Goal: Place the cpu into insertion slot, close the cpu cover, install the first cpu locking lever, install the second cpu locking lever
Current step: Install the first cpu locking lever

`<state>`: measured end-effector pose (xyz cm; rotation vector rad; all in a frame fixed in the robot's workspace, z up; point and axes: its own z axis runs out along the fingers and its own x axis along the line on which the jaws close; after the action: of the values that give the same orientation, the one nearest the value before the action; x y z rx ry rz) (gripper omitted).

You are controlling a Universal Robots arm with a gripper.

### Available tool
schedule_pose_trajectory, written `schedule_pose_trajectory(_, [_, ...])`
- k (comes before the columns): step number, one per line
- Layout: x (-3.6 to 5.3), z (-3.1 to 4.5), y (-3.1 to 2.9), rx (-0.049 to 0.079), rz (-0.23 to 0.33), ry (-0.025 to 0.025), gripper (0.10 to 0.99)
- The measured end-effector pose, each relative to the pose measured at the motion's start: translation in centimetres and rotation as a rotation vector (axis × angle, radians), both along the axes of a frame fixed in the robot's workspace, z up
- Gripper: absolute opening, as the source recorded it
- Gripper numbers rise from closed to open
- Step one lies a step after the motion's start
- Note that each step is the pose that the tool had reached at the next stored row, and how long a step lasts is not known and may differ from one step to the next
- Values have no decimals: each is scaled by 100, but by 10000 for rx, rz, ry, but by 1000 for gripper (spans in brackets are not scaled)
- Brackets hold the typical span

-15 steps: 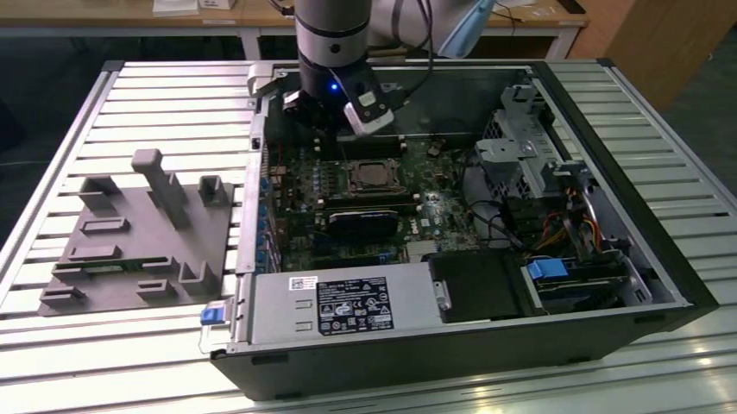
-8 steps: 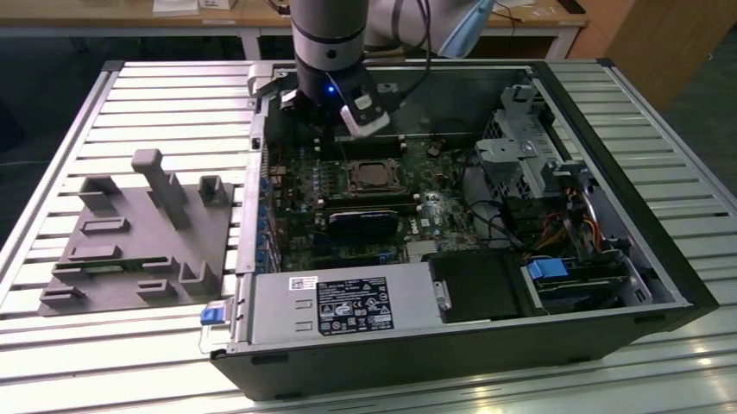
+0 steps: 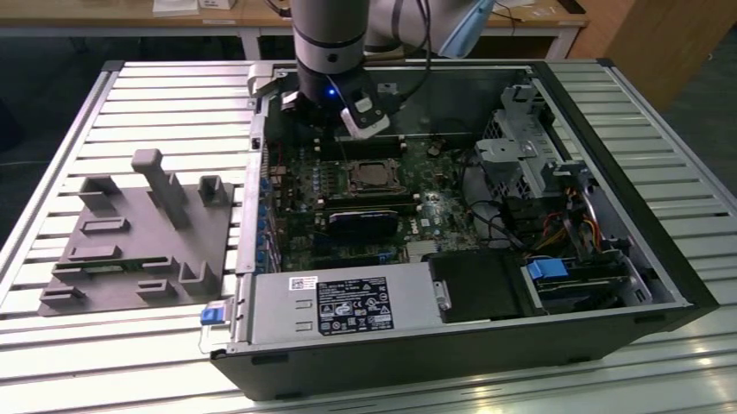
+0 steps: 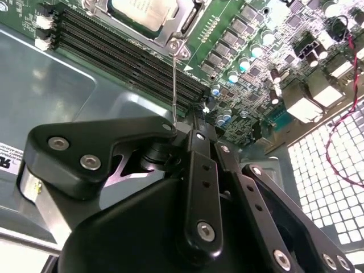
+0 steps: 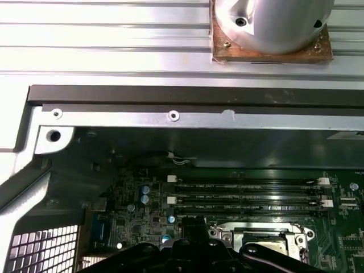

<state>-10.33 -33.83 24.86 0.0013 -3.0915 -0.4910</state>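
The cpu (image 4: 142, 12), silver-topped, lies in the insertion slot (image 3: 371, 176) on the green board. The cpu cover (image 4: 188, 17) lies flat around it as a silver frame. A thin wire locking lever (image 4: 174, 79) rises from the socket's corner and passes beside my gripper's black fingertips. My gripper (image 4: 181, 128) is shut there, on nothing. In the exterior view the gripper (image 3: 345, 131) hangs over the far side of the board, just beyond the socket. The first wrist view shows the socket (image 5: 263, 238) just past the black fingers (image 5: 183, 245).
Long black memory slots (image 4: 125, 54) run between gripper and socket. The open computer case (image 3: 645, 285) has a metal wall (image 5: 170, 116) close behind the gripper, a power supply (image 3: 334, 306) at the front and drive bays (image 3: 530, 155) at the exterior view's right. A grey fixture block (image 3: 144, 228) lies at the exterior view's left.
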Motion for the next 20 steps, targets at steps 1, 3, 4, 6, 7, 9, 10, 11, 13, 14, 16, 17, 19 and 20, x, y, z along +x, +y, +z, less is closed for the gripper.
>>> schedule_pose_trajectory(1, [8,-2,1,7,0,0,106])
schedule_pose_trajectory(3, [38,-4,2,10,0,1,106])
schedule_pose_trajectory(4, [60,-5,2,10,-1,1,106])
schedule_pose_trajectory(6, [109,-7,3,10,-1,0,106])
schedule_pose_trajectory(7, [141,-7,2,9,0,0,106])
schedule_pose_trajectory(9, [207,-9,2,10,0,1,106])
schedule_pose_trajectory(10, [244,-10,2,10,-1,0,106])
schedule_pose_trajectory(11, [281,-11,2,10,0,0,106])
schedule_pose_trajectory(13, [358,-12,2,9,-1,1,106])
schedule_pose_trajectory(14, [398,-13,3,10,0,1,106])
schedule_pose_trajectory(16, [480,-14,2,10,-1,1,106])
schedule_pose_trajectory(17, [519,-15,2,10,0,1,106])
schedule_pose_trajectory(19, [596,-16,2,10,0,2,106])
schedule_pose_trajectory(20, [624,-15,2,9,0,3,106])
